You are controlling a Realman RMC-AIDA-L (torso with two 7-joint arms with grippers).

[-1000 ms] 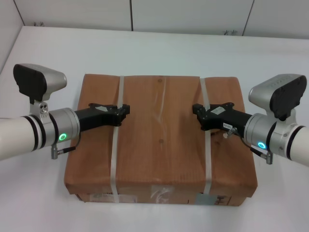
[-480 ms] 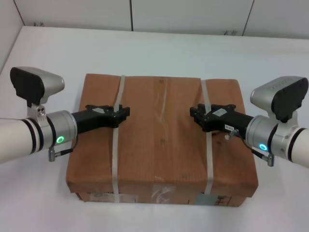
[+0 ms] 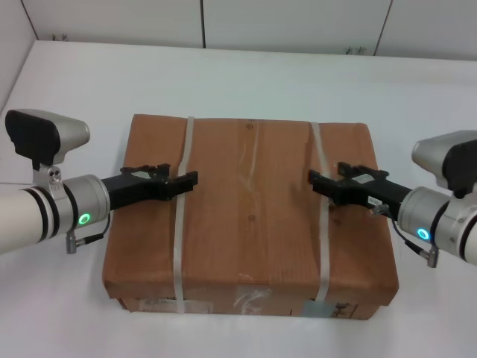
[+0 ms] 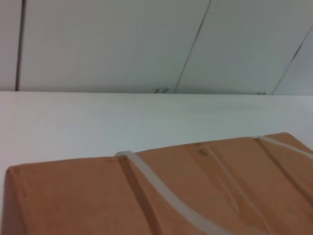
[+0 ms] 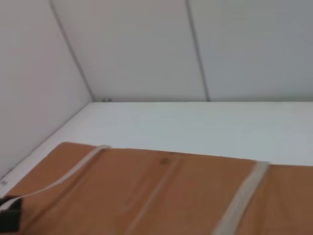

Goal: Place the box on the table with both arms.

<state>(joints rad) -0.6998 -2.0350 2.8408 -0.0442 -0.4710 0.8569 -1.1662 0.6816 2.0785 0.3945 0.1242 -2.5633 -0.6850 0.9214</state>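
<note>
The large brown paper-wrapped box (image 3: 250, 216) lies flat on the white table (image 3: 223, 74). Two whitish straps bind it, the left strap (image 3: 179, 246) and the right strap (image 3: 322, 253). Labels (image 3: 246, 302) show on its front edge. My left gripper (image 3: 185, 181) is over the box top at the left strap. My right gripper (image 3: 319, 181) is over the box top at the right strap. The box also shows in the left wrist view (image 4: 195, 196) and the right wrist view (image 5: 146, 191). The right wrist view shows the left gripper's black tip (image 5: 9, 215) beside a strap.
The tabletop reaches well beyond the box at the back and on both sides. Pale wall panels (image 3: 298, 22) stand behind the table's far edge. A side wall (image 3: 11, 45) borders it on the left.
Both arms have drawn back outward, away from the middle of the box. The left gripper now sits at the left strap and the right at the right strap. The box has not moved.
</note>
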